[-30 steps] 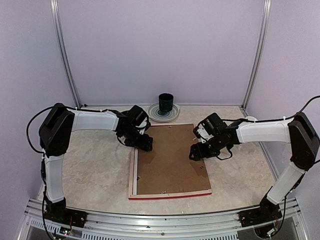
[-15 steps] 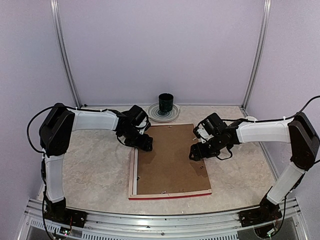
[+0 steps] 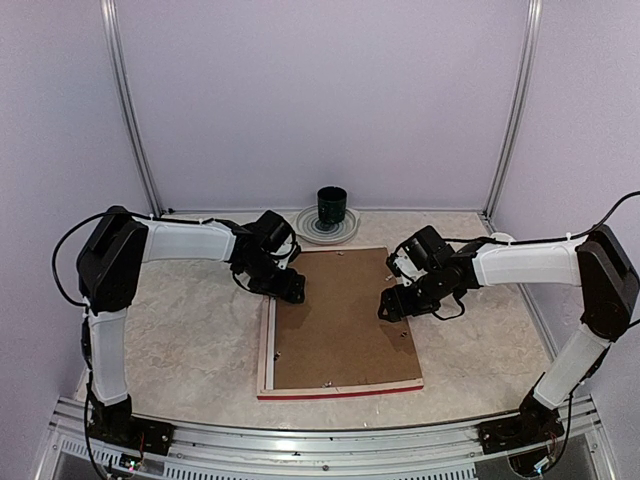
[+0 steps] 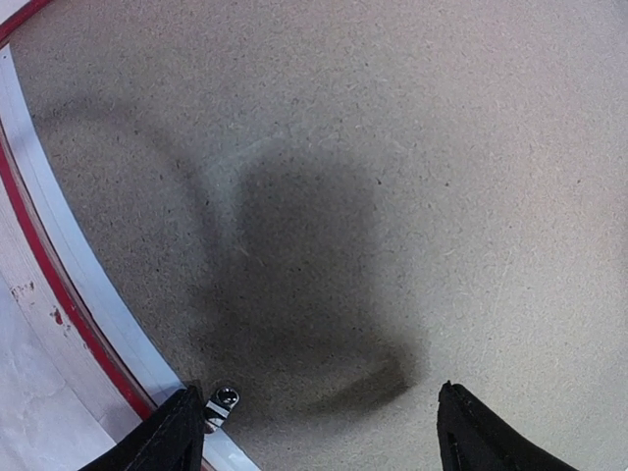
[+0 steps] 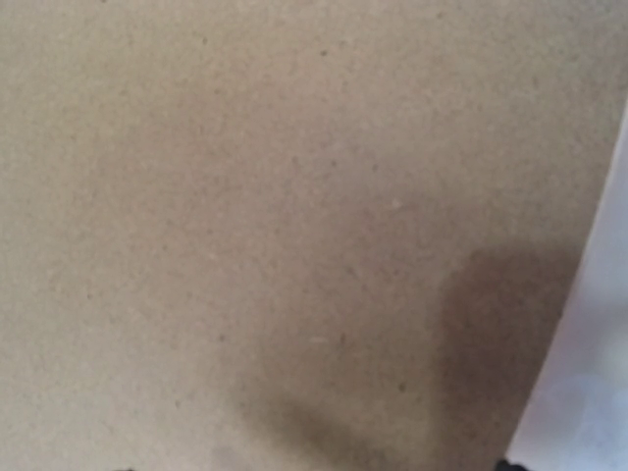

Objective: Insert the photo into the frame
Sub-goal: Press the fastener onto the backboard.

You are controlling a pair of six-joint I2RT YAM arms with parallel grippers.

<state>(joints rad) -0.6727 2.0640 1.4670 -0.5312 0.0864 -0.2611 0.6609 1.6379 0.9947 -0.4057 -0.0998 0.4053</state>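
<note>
In the right wrist view the backing board [image 5: 275,196] is blurred, and the right gripper is cut off below.

One frame [image 3: 340,388], one backing board [image 3: 340,320], one cup [image 3: 332,207], one plate [image 3: 308,231]

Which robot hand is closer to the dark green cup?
Left. The left gripper is at the frame's far left corner, nearest the cup; the right gripper is farther off, at its right edge.

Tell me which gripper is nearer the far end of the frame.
The left gripper: it is over the far left corner of the frame, while the right gripper is partway down the right edge.
</note>
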